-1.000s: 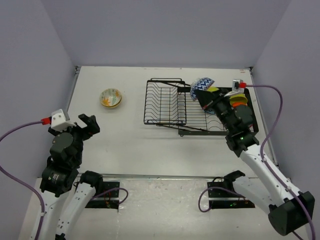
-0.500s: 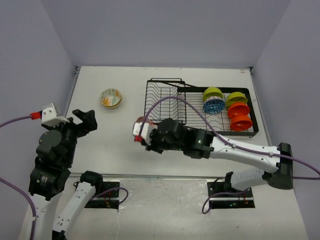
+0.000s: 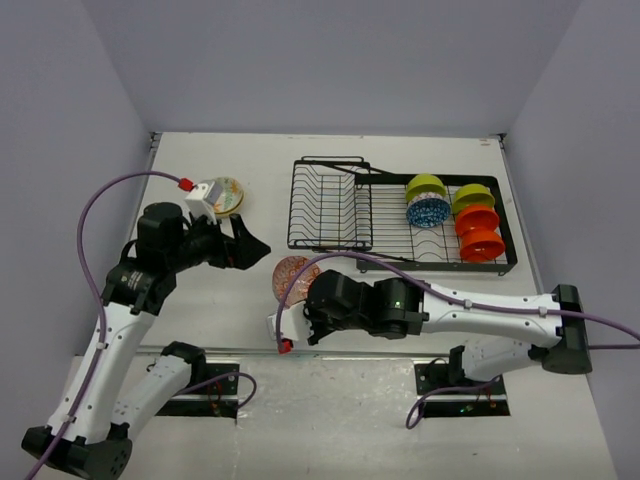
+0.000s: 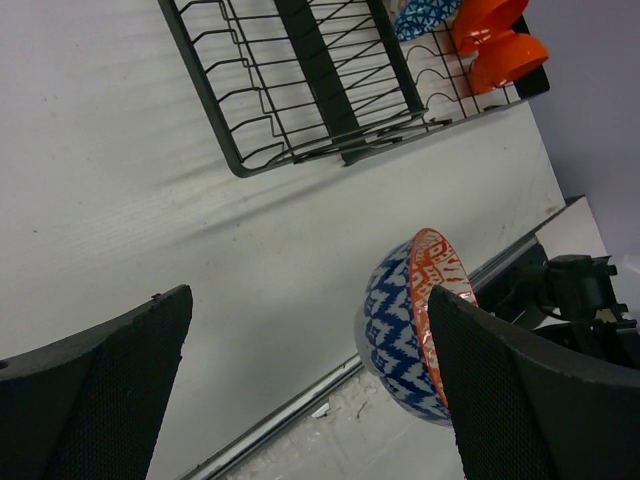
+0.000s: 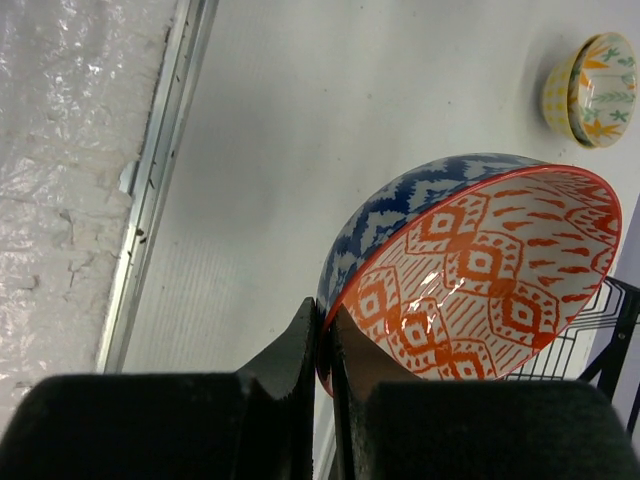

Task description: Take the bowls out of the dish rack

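My right gripper (image 3: 304,292) is shut on the rim of a bowl, blue-patterned outside and orange-patterned inside (image 3: 291,273), and holds it tilted above the table in front of the black wire dish rack's left end. In the right wrist view the fingers (image 5: 327,345) pinch the bowl's rim (image 5: 470,260). My left gripper (image 3: 246,248) is open and empty, just left of that bowl; the left wrist view shows the bowl (image 4: 405,330) beside its right finger (image 4: 530,390). In the rack stand lime green (image 3: 425,186), blue-patterned (image 3: 429,211) and orange (image 3: 480,232) bowls.
A cream floral bowl (image 3: 226,196) sits on the table at the far left, partly behind my left wrist; it also shows in the right wrist view (image 5: 590,90). The table's metal front edge (image 5: 160,170) runs close below the held bowl. Walls enclose the table.
My right arm has carried the bowl from beside the rack's left end toward the near edge. My left arm has swung forward and right, bringing its open gripper next to the bowl.
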Robot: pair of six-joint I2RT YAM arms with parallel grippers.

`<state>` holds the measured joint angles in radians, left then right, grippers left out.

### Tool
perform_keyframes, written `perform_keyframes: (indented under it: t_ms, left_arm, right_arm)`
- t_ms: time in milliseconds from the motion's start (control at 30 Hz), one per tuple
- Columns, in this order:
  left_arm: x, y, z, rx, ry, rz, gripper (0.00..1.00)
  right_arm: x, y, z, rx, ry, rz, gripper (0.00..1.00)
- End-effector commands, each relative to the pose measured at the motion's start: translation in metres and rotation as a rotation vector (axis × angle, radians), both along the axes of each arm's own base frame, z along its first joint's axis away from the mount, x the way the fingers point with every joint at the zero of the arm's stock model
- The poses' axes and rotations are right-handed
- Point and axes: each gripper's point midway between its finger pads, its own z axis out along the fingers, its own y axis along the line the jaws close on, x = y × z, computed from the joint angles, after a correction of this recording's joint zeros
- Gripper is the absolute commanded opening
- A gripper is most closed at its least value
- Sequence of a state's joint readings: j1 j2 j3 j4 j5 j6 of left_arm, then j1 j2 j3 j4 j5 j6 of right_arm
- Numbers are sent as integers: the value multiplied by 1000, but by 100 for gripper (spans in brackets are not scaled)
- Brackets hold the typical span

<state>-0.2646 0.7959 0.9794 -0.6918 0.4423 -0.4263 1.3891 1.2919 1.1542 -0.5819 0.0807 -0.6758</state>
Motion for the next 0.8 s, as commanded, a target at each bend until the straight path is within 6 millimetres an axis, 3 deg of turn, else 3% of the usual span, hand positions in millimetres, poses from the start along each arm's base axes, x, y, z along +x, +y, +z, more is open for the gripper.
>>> perform_keyframes:
  t_ms: [0,267,533,600,633,667,733,767]
  left_arm:
    - [-9,-10,20,-13,-77,-101,99]
    - [4,-3,-6,110,-30,-54,91]
    - [6,-18,-25,216,7,-40,84]
    - [11,-15,-27,253,6,-1,77]
    - [10,-17,-33,279,23,-4,67]
    - [14,-13,-35,312,22,30,63]
    - [11,-20,-37,317,33,12,61]
    - [14,-17,-35,329,23,44,66]
  right_arm:
    - [15,4,18,-32,-71,-38,0]
    - [30,12,36,-9,-123,-101,0]
    - [37,26,44,-10,-155,-114,0]
    - [40,28,45,-11,-165,-125,0]
    - [41,29,48,-5,-169,-129,0]
    - [43,29,49,-6,-171,-135,0]
    - [42,32,53,1,-170,-130,0]
    - [41,32,51,-5,-167,-127,0]
